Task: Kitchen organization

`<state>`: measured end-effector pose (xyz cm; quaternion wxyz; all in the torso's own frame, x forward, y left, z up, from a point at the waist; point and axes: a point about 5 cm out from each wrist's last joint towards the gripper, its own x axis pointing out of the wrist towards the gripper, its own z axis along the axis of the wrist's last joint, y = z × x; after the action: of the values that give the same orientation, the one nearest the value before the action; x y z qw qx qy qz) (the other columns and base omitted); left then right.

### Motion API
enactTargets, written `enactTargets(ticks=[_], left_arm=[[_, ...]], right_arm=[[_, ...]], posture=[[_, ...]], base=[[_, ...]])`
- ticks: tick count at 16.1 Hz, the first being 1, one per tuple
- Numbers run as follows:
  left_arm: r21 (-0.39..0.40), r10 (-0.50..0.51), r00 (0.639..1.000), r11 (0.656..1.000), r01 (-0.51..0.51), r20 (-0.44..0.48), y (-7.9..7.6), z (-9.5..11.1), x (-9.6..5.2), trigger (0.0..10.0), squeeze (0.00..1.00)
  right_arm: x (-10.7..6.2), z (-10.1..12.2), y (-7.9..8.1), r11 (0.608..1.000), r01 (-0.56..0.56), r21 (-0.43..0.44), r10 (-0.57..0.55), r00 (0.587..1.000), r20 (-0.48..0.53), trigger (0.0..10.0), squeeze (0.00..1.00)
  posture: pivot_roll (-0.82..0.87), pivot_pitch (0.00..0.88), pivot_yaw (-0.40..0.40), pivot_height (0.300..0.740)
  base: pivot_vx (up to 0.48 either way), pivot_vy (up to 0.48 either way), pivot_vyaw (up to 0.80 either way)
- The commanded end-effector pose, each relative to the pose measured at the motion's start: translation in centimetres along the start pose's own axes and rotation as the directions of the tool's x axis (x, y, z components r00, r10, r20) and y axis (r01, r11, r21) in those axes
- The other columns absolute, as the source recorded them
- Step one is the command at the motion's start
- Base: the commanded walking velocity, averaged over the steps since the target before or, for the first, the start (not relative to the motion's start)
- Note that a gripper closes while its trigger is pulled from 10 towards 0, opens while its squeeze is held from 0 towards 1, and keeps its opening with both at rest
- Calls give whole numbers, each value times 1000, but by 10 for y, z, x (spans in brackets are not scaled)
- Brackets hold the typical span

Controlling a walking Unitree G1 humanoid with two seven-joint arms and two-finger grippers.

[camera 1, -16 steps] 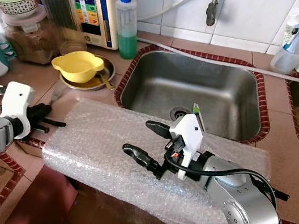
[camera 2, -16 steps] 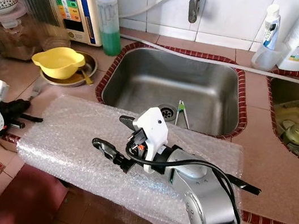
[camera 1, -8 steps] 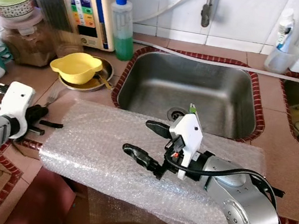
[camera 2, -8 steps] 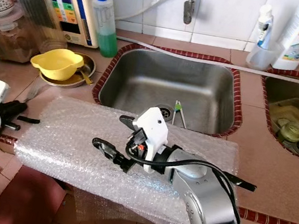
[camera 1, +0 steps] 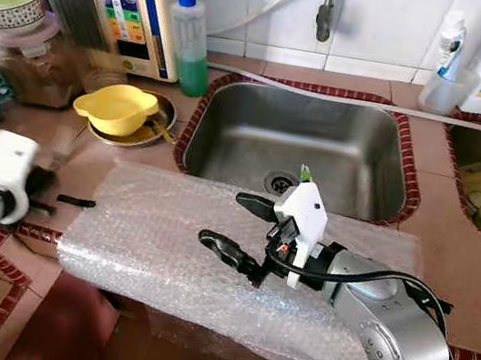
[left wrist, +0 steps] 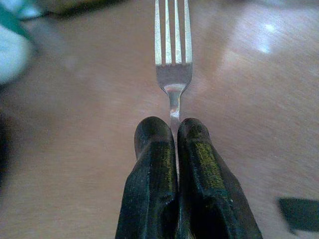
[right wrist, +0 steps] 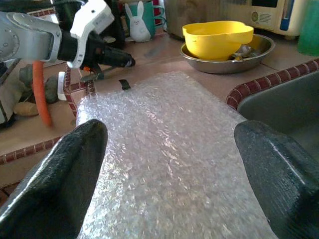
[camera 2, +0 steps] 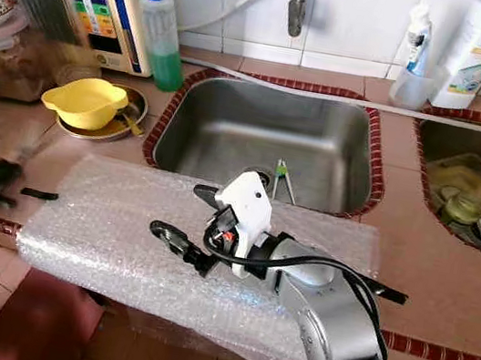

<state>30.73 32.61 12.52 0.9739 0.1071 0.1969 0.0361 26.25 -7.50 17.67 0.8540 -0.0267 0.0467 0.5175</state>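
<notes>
You are at an early stage of the kitchen organization, as far as I can judge. The counter beside the sink (camera 1: 301,149) is not yet tidy: a sheet of bubble wrap (camera 1: 165,241) lies along the front edge of the sink and hangs over the counter edge, a yellow bowl (camera 1: 121,107) sits in a metal plate (camera 1: 158,132) to the left of the sink, and jars and a green soap bottle (camera 1: 188,40) stand behind that bowl. Inside the sink, near the drain, 1 thin utensil with a green end (camera 2: 283,179) is lying. The 2nd basin to the right of the sink holds a plastic container (camera 2: 463,185). So most items are, I think, not sorted yet.

The 1 step in hand is the fork (left wrist: 172,55). Your left gripper (left wrist: 174,137) is far to the left of the sink, at the counter edge, and its 2 fingers are pressed together on the fork handle, with the prongs pointing away over the brown counter. It looks like a firm pinch, but high on the handle, so the fork may swing.

Your right gripper (camera 1: 242,226) hovers over the bubble wrap in front of the sink. Its fingers are spread wide and hold nothing; I cannot tell if they touch the wrap.
</notes>
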Motion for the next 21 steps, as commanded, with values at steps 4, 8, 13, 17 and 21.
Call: enactTargets(ticks=[4,8,13,17,21], left_arm=[[-108,84,975,992,-62,208,4,38,-4,0,0],[-205,13,885,974,93,465,-24,62,-13,0,0],[-207,-48,770,951,231,637,-53,87,-29,0,0],[-71,-208,593,908,412,778,-97,117,-53,0,0],[36,-371,550,851,524,748,-145,100,-58,0,0]], right_arm=[[2,2,-2,1000,0,-8,0,1000,12,10000,0],[3,2,-7,1000,21,-17,-21,1000,17,10000,0],[4,12,-25,985,171,-24,-168,981,94,10000,0],[4,34,-34,968,251,24,-249,939,236,10000,0],[7,47,-29,970,219,110,-243,918,314,10000,0]], posture=[[-204,123,117,740],[-199,116,108,740],[-200,111,93,740],[-197,112,94,740],[-203,110,102,740]], base=[[0,0,0],[0,0,0],[0,0,0],[0,0,0],[0,0,0]])
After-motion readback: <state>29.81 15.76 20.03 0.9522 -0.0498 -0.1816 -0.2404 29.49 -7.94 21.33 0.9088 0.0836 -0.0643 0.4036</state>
